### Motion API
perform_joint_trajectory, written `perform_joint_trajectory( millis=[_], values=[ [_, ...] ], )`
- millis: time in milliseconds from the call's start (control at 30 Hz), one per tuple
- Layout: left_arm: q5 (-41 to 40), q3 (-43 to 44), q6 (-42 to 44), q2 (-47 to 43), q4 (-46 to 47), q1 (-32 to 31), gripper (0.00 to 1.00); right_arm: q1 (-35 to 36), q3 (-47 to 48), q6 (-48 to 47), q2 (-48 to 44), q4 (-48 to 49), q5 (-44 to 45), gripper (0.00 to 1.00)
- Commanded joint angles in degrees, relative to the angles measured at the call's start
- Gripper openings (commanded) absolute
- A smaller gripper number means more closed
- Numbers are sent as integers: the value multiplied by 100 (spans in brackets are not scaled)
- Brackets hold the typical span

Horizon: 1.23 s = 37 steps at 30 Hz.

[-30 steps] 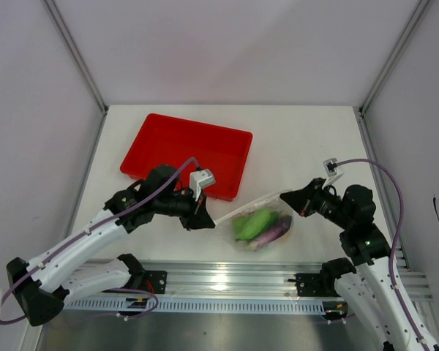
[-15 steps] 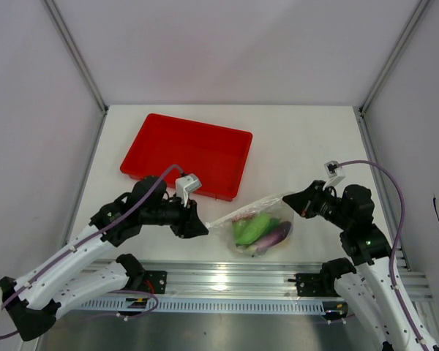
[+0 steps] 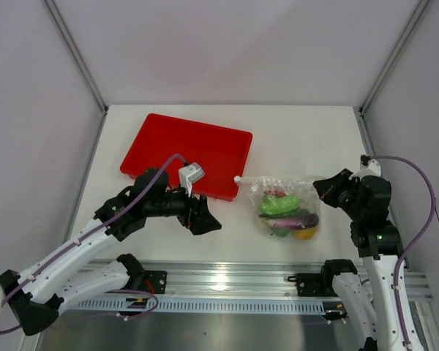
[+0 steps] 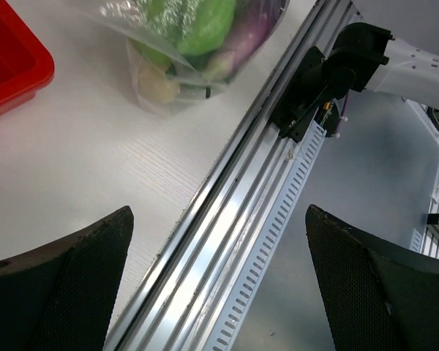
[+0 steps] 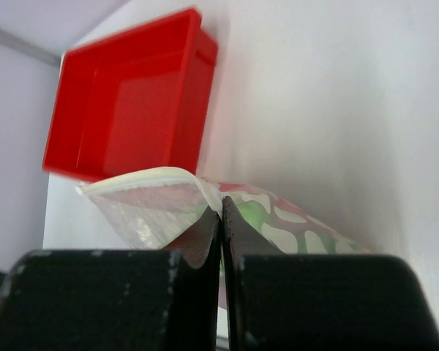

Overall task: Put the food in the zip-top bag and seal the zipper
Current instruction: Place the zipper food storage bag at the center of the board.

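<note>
Pinching the zip-top bag (image 3: pixel 282 206) — right end effector (image 3: pixel 323 191) (left end effector (image 3: pixel 205 219) splayed).

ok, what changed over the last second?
The left gripper opened its jaws and let go of the zip-top bag. The right gripper pulled back to the right, dragging the bag and the food inside along with it. Unchanged: the right jaws stay clamped on the bag's edge, and the red tray hasn't moved.
</note>
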Motion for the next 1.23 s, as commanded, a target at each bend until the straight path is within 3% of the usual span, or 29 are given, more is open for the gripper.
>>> perform_joint_trajectory(
  millis=[0, 167, 333, 400, 533, 600, 633, 667, 700, 733, 967, 1200],
  values=[
    [-92, 146, 92, -181, 181, -24, 100, -539, 330, 107, 250, 94, 244, 0],
    [136, 41, -118, -295, 347, -24, 99, -1244, 145, 310, 1453, 833, 190, 0],
    [347, -284, -418, -725, 707, -130, 100, -1473, 926, 56, 3387, 1299, 795, 0],
    [321, -372, -471, -831, 691, -156, 99, -1491, 1451, -76, 4131, 1309, 884, 6],
    [189, -513, -558, -1086, 594, -165, 99, -1473, 2052, -217, 4855, 1185, 823, 41],
    [163, -557, -611, -1148, 637, -165, 100, -1429, 2131, -305, 4936, 1203, 945, 54],
    [136, -575, -638, -1174, 655, -165, 99, -1412, 2219, -358, 4945, 1177, 989, 68],
    [145, -618, -699, -1218, 707, -165, 99, -1359, 2289, -402, 4962, 1037, 1077, 76],
    [145, -636, -717, -1227, 725, -165, 99, -1307, 2368, -506, 4954, 949, 1243, 92],
    [136, -636, -734, -1227, 717, -174, 100, -1263, 2491, -551, 4928, 852, 1245, 99],
    [-645, -689, -1086, -1245, 550, -165, 100, -95, 2607, -473, 4190, -912, 2800, 99],
    [-752, -1040, -1639, -1332, 1049, -165, 100, 1373, 1456, 248, 2363, -1127, 2441, 100]
  ],
)
